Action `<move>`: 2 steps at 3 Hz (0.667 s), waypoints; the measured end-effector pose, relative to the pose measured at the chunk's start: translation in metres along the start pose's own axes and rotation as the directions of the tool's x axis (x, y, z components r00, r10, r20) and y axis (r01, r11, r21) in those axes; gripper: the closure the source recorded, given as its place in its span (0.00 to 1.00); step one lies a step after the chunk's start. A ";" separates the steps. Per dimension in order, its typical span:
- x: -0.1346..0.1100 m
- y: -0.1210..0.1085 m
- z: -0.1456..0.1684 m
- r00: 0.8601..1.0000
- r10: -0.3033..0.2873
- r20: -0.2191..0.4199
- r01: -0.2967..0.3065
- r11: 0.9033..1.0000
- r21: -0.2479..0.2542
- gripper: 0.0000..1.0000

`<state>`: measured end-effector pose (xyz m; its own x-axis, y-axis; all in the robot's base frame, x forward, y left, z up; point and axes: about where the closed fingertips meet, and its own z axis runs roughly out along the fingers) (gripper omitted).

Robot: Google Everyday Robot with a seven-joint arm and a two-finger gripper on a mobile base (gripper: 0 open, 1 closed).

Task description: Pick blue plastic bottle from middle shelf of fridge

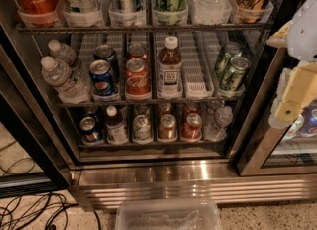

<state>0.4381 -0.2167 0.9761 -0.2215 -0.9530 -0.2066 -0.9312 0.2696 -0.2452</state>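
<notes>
Approach step: gripper [294,97] hangs outside the fridge [198,177] (wide open). Blue plastic bottle [170,68] stands well to its left, deeper in, on the middle shelf [197,75]. Next move likely calls for reaching leftward and inward.

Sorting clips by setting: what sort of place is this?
Probably a break room or lab pantry: a commercial drinks fridge, its middle shelf lined with cans, cables loose on the floor. The pincer hangs at right.
</notes>
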 end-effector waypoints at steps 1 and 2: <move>0.000 0.000 0.000 1.000 0.000 0.000 0.000 1.000 0.000 0.00; -0.007 0.002 0.015 0.999 0.026 0.022 -0.027 0.999 0.027 0.00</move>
<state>0.4422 -0.2072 0.9627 -0.2396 -0.9423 -0.2339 -0.9167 0.2989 -0.2651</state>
